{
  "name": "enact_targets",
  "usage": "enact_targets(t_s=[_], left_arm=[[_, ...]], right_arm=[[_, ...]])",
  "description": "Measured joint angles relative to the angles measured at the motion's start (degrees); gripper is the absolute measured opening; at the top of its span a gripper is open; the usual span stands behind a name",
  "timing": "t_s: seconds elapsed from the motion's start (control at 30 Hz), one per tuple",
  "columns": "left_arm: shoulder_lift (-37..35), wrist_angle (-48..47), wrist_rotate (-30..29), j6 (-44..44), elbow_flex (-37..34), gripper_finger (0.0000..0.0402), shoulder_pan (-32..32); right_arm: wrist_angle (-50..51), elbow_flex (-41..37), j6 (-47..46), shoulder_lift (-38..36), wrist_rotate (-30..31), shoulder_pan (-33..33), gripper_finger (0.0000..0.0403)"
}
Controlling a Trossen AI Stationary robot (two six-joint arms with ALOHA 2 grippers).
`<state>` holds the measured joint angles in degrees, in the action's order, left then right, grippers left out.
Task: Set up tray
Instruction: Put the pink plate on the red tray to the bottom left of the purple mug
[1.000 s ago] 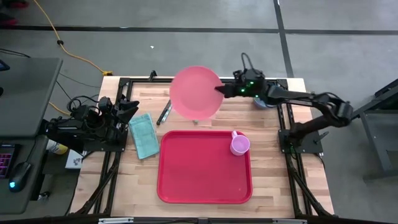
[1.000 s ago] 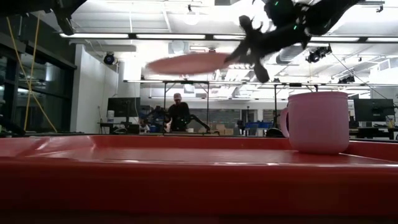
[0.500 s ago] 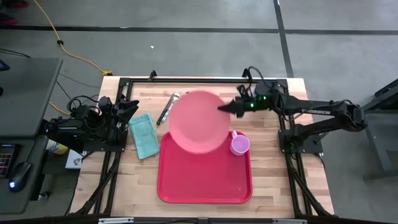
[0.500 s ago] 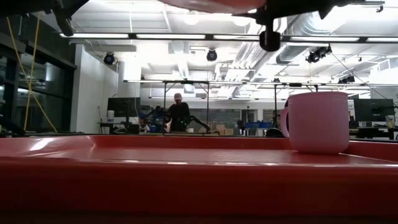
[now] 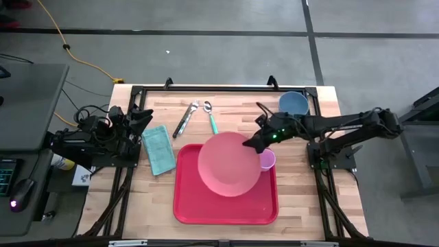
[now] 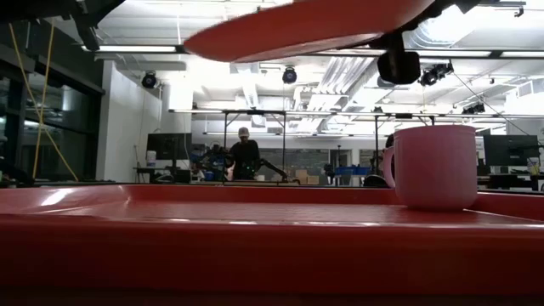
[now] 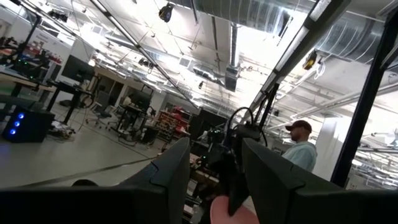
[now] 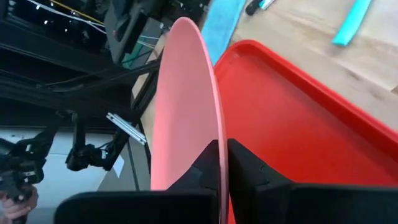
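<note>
Right claw (image 5: 255, 144) clenched on the right-hand rim of the pink plate (image 5: 229, 165), which hangs in the air above the tray (image 5: 188, 206). Edge grip probably chosen because the plate is too wide to take any other way; the right wrist view shows the rim pinched thin between the two fingers (image 8: 249, 171).

Low view: plate tilted, clear of the tray floor, not set down.

Tray lies on the tabletop (image 5: 302, 206), near the front edge, centre. Pink cup (image 5: 267, 159) stands in the tray's far right corner, just beside the claw; plate likely held toward the tray's middle to stay clear of it.

Left claw (image 5: 140, 118) parked at the left edge of the tabletop, fingers (image 7: 171, 171) apart, holding nothing.

Outside the tray: teal cloth (image 5: 159, 149) to its left, utensils (image 5: 186, 118) and a blue bowl (image 5: 293, 103) along the far side.
</note>
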<state>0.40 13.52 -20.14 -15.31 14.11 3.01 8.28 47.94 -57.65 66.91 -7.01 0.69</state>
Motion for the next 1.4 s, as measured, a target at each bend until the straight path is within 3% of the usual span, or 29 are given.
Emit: enact_targets(t_s=[0.27,0.4,0.63,0.73,1.03,1.4], left_arm=[[0.0,-0.2,0.0,0.0,0.0,0.0179,0.0],[0.0,-0.2,0.0,0.0,0.0,0.0179,0.0],[0.0,-0.2,0.0,0.0,0.0,0.0179,0.0],[0.0,-0.2,0.0,0.0,0.0,0.0179,0.0],[0.0,-0.2,0.0,0.0,0.0,0.0179,0.0],[0.0,-0.2,0.1,0.0,0.0,0.0179,0.0]], right_arm=[[-10.5,0.3,-0.7,8.8,-2.9,-0.5,0.0000],[-9.3,6.0,1.7,15.4,-5.7,-0.5,0.0000],[12.4,23.1,13.5,28.3,-8.4,0.8,0.0000],[16.7,27.5,16.5,31.6,-9.3,1.4,0.0000],[25.7,28.4,17.6,35.6,-9.6,2.4,0.0000],[28.7,27.1,17.8,35.6,-11.7,2.2,0.0000]])
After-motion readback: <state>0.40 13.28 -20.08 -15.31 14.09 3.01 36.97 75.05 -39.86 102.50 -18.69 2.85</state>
